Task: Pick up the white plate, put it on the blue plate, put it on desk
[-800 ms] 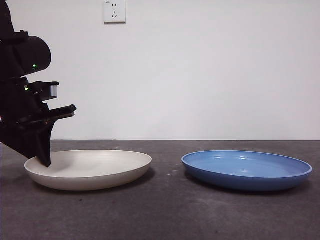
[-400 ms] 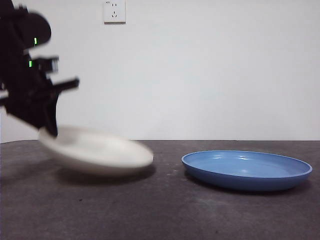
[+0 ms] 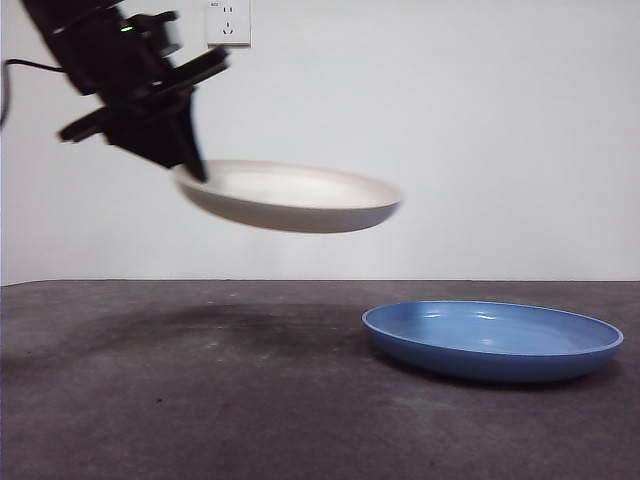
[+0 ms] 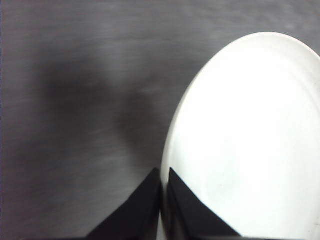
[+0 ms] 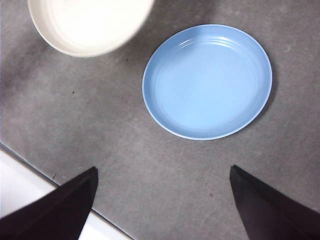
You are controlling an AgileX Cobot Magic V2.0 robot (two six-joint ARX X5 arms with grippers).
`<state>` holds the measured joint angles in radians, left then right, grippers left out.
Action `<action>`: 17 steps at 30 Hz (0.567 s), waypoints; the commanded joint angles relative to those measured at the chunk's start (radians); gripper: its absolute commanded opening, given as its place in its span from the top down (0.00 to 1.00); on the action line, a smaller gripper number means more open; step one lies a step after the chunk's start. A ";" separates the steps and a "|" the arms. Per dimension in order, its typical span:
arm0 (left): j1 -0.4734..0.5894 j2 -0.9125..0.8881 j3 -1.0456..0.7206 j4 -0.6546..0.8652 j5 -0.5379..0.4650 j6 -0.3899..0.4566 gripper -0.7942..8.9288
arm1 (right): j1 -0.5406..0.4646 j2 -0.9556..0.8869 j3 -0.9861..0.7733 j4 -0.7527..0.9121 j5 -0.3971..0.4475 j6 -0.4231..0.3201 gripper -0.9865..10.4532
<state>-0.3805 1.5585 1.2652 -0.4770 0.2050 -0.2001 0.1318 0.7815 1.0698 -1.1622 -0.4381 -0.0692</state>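
The white plate (image 3: pixel 290 197) hangs in the air at upper left of the front view, roughly level and well above the desk (image 3: pixel 200 400). My left gripper (image 3: pixel 190 160) is shut on its left rim; in the left wrist view its gripper (image 4: pixel 162 187) pinches the rim of the white plate (image 4: pixel 250 140). The blue plate (image 3: pixel 492 340) rests on the desk at the right, apart from the white plate. My right gripper (image 5: pixel 162 195) hovers high and open, looking down on the blue plate (image 5: pixel 207 80) and the white plate (image 5: pixel 87 22).
A white wall with a socket (image 3: pixel 229 22) stands behind the desk. The desk's edge (image 5: pixel 30 165) and a pale floor strip show in the right wrist view. A shadow of the plate lies on the desk at left.
My left gripper has lifted the white plate off the desk and carried it up and to the right, toward the blue plate. The blue plate has not moved.
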 commanded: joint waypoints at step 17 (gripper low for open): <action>-0.230 0.287 0.180 0.129 -0.008 -0.104 0.91 | 0.003 -0.043 0.019 0.009 0.002 0.063 0.54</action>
<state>-0.5976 1.8172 1.4071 -0.3626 0.1963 -0.2893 0.1318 0.7361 1.0698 -1.1622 -0.4377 -0.0189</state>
